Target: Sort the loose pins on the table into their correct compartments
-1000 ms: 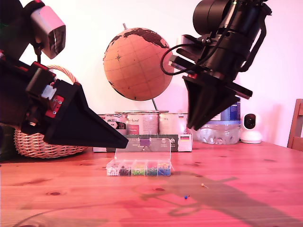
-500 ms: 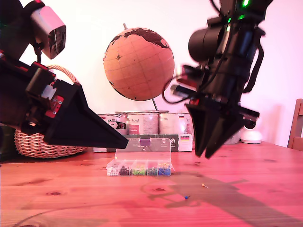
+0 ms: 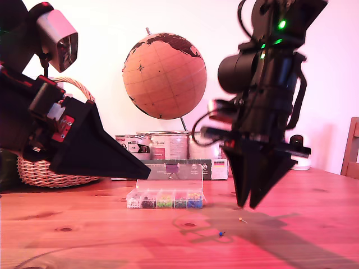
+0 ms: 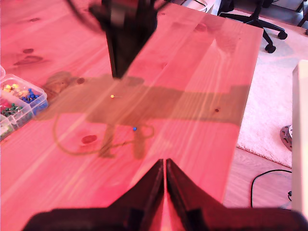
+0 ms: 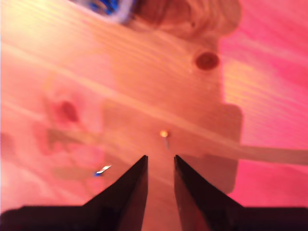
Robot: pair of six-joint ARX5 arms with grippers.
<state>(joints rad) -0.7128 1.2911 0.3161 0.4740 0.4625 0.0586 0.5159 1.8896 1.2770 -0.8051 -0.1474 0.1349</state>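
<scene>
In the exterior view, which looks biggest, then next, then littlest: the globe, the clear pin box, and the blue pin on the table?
1. Globe, biggest.
2. Clear pin box.
3. Blue pin, littlest by far.

The globe stands farther back yet looks biggest, so this order is safe.

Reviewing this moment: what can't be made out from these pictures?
- Compartment box: contents too small in the exterior view; cut off by the edge in the first wrist view, a blur in the second.
- Blue pin: smeared in the second wrist view.
- Yellow pin: head shows, shaft tip too fine.
- My first pincer: tips' gap too thin to judge.
</scene>
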